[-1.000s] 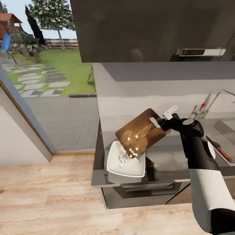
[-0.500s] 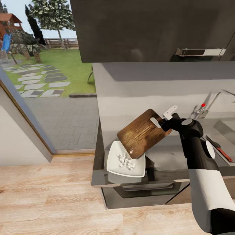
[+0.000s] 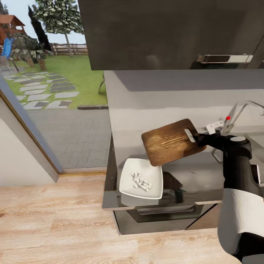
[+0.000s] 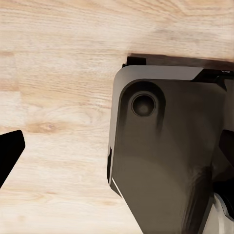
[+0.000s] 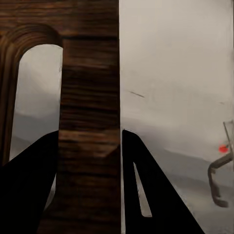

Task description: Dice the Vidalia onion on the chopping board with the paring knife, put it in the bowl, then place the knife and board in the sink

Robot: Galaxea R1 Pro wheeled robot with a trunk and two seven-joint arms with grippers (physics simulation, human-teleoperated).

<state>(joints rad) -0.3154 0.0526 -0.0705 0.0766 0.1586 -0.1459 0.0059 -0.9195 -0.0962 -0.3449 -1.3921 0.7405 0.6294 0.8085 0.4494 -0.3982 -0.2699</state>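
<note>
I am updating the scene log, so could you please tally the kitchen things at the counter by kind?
Chopping board, shut in the right gripper: 1
Bowl holding diced onion: 1
Faucet with red knob: 1
Chrome cabinet handle: 1
Total: 4

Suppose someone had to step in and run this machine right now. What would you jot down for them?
Right gripper: jaws shut on the chopping board at its slot end, holding it in the air above the countertop, past the bowl.
Left gripper: open and empty; its camera looks down at wooden floor.
Bowl: on the countertop near its left end, with the diced onion in it.
Done: onion diced and tipped into the bowl; the board looks bare.
Left: carry the board right to the sink by the faucet, set it in, then put the knife in too. I cannot see the knife right now.
</note>
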